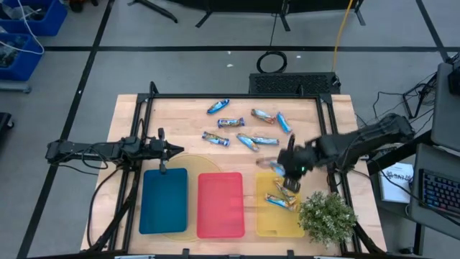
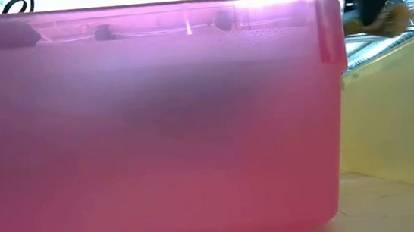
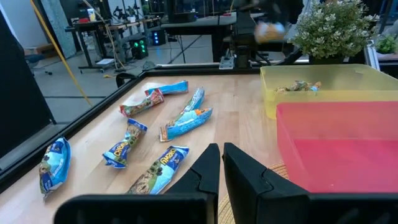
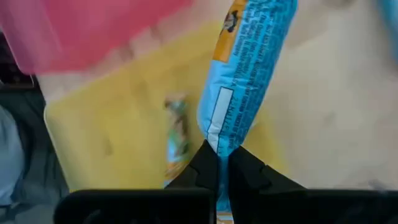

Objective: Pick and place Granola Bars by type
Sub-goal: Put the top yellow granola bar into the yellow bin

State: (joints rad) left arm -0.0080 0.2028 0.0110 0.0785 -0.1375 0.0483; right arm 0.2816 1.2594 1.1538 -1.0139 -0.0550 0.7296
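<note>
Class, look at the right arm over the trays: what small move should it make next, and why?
Probably lower a little and release. The right gripper is shut on a blue granola bar hanging above the yellow tray, where a bar already lies.

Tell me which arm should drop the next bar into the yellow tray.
Right. Its claw is shut on a blue granola bar above the yellow tray; the left claw waits by the blue tray.

- Wooden worktop (image 1: 180, 137), black-framed.
- Blue tray (image 1: 163, 201), red tray (image 1: 220, 205) and yellow tray (image 1: 267, 219) lie side by side.
- Loose granola bars (image 1: 241, 126) lie beyond the right gripper (image 1: 290, 173).
- Potted plant (image 1: 327, 218) stands beside the yellow tray.
</note>
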